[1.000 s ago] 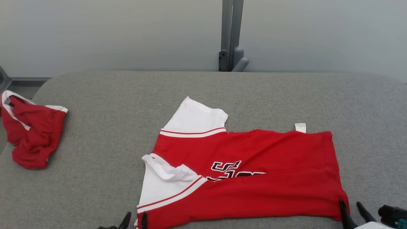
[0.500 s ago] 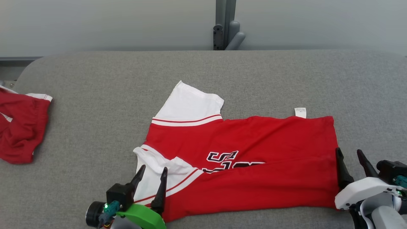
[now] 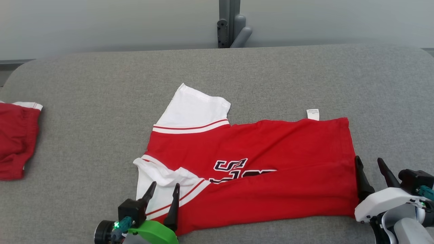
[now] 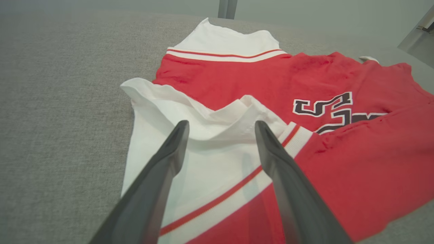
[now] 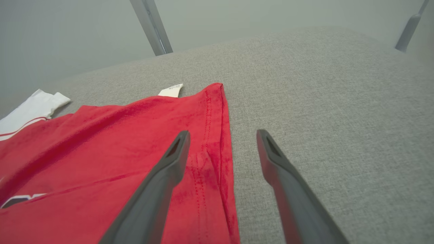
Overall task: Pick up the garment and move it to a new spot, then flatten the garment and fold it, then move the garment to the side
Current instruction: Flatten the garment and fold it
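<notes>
Here, the garment (image 3: 264, 159), a red jersey with white sleeves and dark lettering (image 3: 234, 169), is laid partly folded near the front middle of a grey fabric-covered table (image 3: 84, 101). Its near part is turned up over the lower half of the lettering. A rumpled white fold (image 3: 159, 171) is raised at its left end, beside the nearer sleeve.

The left gripper (image 3: 165, 184) is held spread above that nearer white sleeve, with nothing pinched between its fingers. The right gripper (image 3: 368, 158) is likewise held wide apart, nothing being gripped. It is set astride the jersey's right hem, one finger above the red cloth and the other above the bare table. Whether any fingertip is touching cloth cannot be told.

A second red garment (image 3: 15, 135), trimmed in white and bunched, is seen at the table's left edge, well apart from the jersey, with grey table surface between them. A grey metal post (image 3: 229, 20) is seen behind the table's far edge, against a pale wall. A small white label (image 3: 313, 113) is seen poking out from the jersey's far edge.

In count: two garments, two white sleeves, one label, two grippers with four dark fingers. One post is seen in the head view, and a second slim post (image 5: 407, 27) at the far right of the right wrist view.
</notes>
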